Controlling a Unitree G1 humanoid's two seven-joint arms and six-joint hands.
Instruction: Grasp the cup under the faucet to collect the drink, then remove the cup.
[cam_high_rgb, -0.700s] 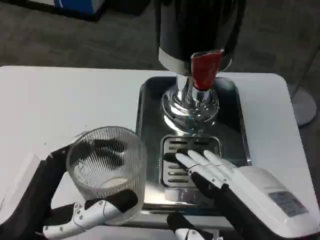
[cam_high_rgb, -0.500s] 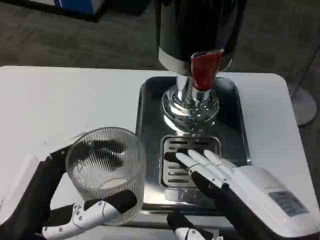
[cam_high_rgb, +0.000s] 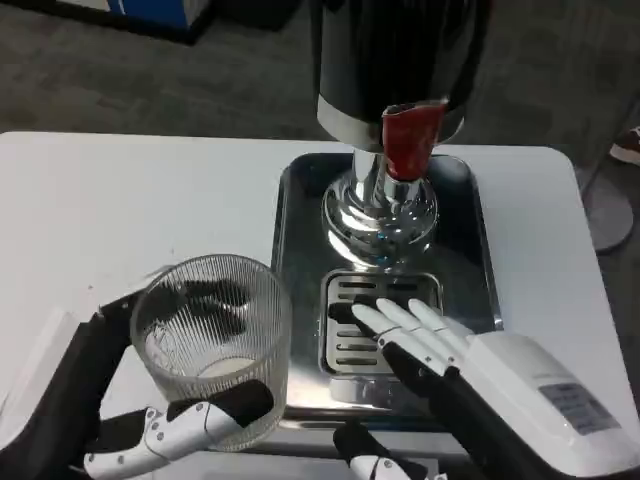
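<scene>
Left hand: closed round the cup; thumb across the near wall, fingers seen behind through the glass.
Right hand: nothing held; fingers extended side by side over the drain grate.
Cup: left of the tray, short of the faucet.
Handling: ribbed glass is judged rigid, breakable, slippery when wet; best gripped mid-wall.

My single head view looks steeply down and forward from above my arms onto the white table, at close range. The drink dispenser rises out of the top centre of the frame, cropped by its upper edge. My left hand sits lower left, my right hand lower right. Grey carpet floor spans the top.
</scene>
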